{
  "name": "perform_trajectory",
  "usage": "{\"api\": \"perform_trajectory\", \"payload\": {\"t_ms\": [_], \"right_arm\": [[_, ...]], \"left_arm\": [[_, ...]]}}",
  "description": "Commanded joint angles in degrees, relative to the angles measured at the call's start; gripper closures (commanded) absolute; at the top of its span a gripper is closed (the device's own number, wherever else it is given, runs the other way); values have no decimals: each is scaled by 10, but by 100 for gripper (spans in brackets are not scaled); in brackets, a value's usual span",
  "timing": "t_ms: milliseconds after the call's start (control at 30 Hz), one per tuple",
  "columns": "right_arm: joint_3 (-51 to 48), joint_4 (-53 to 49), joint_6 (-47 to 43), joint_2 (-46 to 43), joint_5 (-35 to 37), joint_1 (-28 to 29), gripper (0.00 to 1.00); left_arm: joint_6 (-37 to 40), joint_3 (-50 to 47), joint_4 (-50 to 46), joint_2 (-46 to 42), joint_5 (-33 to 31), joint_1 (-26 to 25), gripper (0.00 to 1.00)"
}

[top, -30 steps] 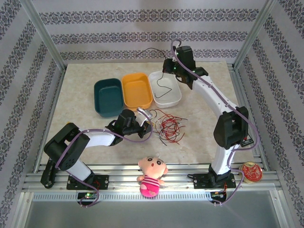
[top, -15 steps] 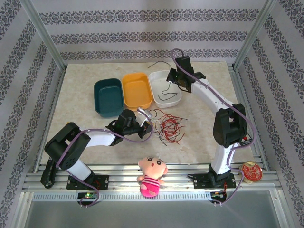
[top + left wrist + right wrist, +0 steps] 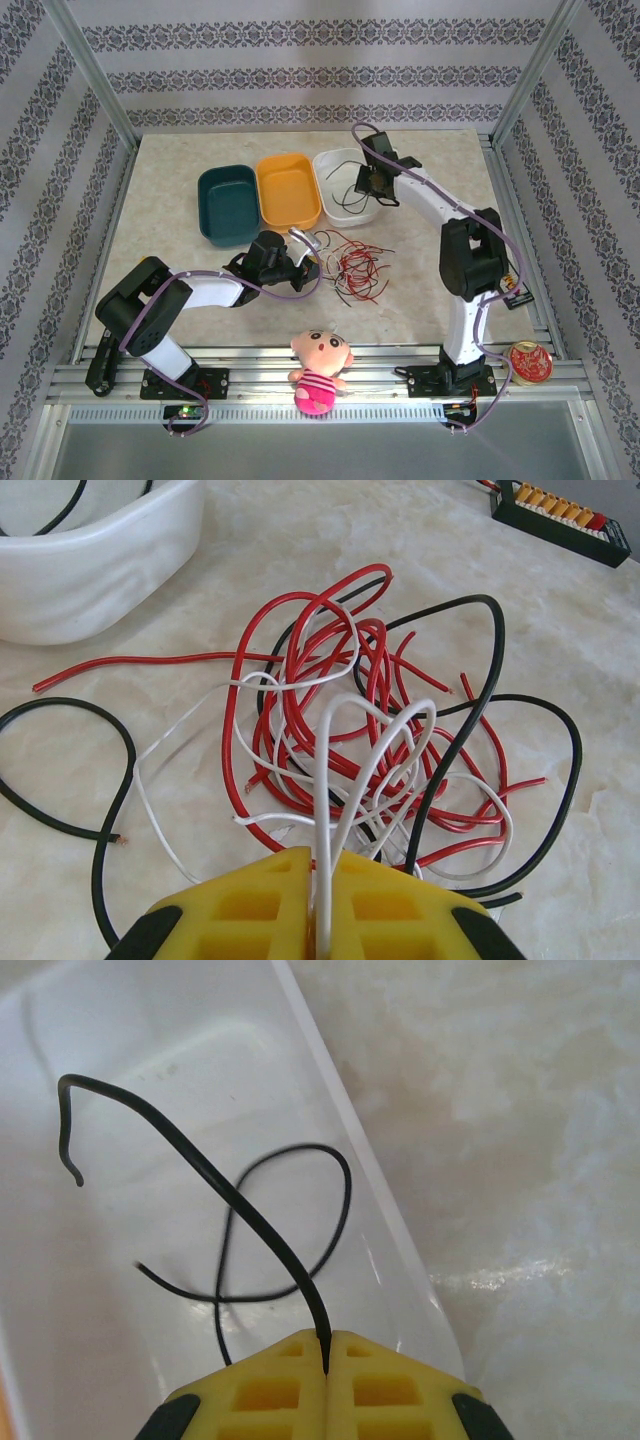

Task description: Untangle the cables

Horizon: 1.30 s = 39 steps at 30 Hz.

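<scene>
A tangle of red, white and black cables [image 3: 348,265] lies mid-table, and in the left wrist view the same cable tangle [image 3: 370,740] spreads just ahead of my fingers. My left gripper [image 3: 322,880] is shut on a white cable [image 3: 322,780] that loops up out of the pile. My left gripper [image 3: 306,262] sits at the pile's left edge. My right gripper [image 3: 327,1352] is shut on a black cable [image 3: 200,1165] over the white tray [image 3: 340,1150]. The hanging part of the same cable [image 3: 290,1220] lies looped in that tray. The right gripper [image 3: 366,185] hangs above the white tray [image 3: 330,165].
A teal tray [image 3: 228,203] and an orange tray [image 3: 288,190] stand left of the white one. A plush doll [image 3: 320,370] lies at the near edge between the arm bases. A round red tin [image 3: 527,362] sits at the near right.
The right arm has swung down and toward the near side with its black cable, from behind the white tray to over it. The left arm has held still.
</scene>
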Motion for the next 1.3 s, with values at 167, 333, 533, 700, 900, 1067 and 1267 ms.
{"api": "perform_trajectory", "payload": {"t_ms": [167, 333, 533, 700, 900, 1067, 1267], "right_arm": [[39, -20, -12, 47, 1, 19, 100], [62, -33, -15, 67, -9, 21, 98], [57, -33, -37, 27, -5, 23, 61], [24, -28, -49, -42, -9, 25, 55], [-73, -20, -45, -160, -8, 39, 55], [-214, -18, 13, -294, 8, 49, 54], [-367, -19, 99, -440, 7, 66, 53]], "left_arm": [[-8, 16, -16, 1, 10, -6, 90], [-9, 16, -18, -3, 10, -6, 86], [-8, 18, -21, -5, 10, -6, 85], [-10, 19, -17, -1, 10, -6, 85], [-14, 21, -15, 5, 6, -6, 85], [-8, 22, -24, 13, -11, -6, 85], [-2, 32, -43, 17, -9, -6, 83]]}}
